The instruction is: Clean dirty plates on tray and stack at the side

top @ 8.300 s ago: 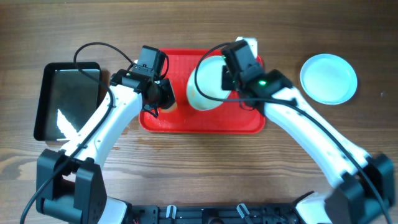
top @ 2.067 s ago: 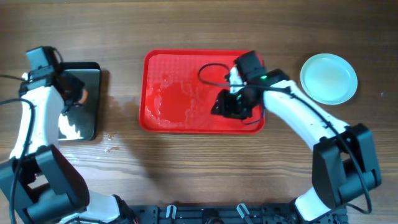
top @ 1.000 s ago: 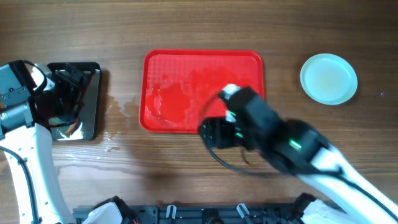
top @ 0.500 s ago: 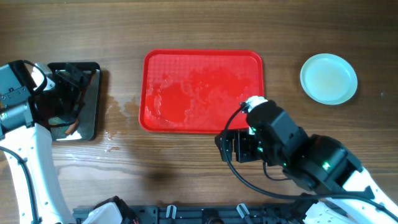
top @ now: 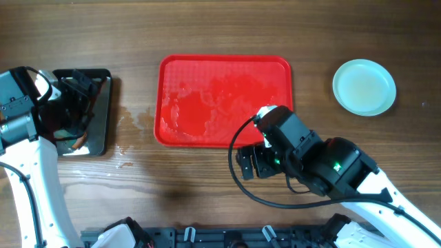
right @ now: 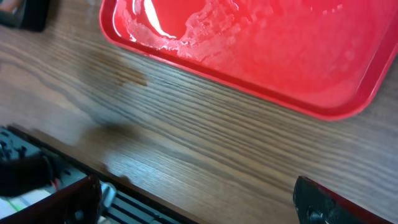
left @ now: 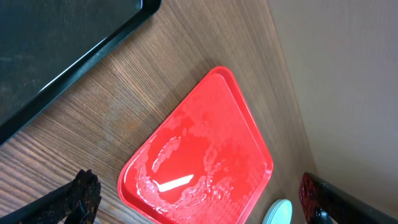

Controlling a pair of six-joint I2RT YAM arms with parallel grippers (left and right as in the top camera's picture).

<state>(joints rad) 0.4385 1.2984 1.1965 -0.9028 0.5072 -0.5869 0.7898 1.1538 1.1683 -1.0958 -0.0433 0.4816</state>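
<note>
The red tray (top: 226, 69) lies at mid-table with no plates on it; a wet film shines on its left half (left: 180, 180). The pale plates (top: 364, 87) sit off the tray at the far right, seen from above as one round disc, and their rim shows in the left wrist view (left: 278, 213). My right gripper (top: 251, 164) hangs open and empty over bare wood just in front of the tray's near rim (right: 261, 99). My left gripper (top: 72, 114) is open and empty over the black tray.
A glossy black tray (top: 100, 131) lies at the far left, with a small orange-brown item (top: 78, 142) on its near end. Water spots mark the wood between the two trays (top: 134, 120). The table's front edge and the arm bases run along the bottom (right: 37, 155).
The right arm has drawn back off the red tray toward the front of the table, its jaws opening fully. The plate held earlier is gone from the tray. The left arm has risen and moved across to the black tray, its jaws opening fully.
</note>
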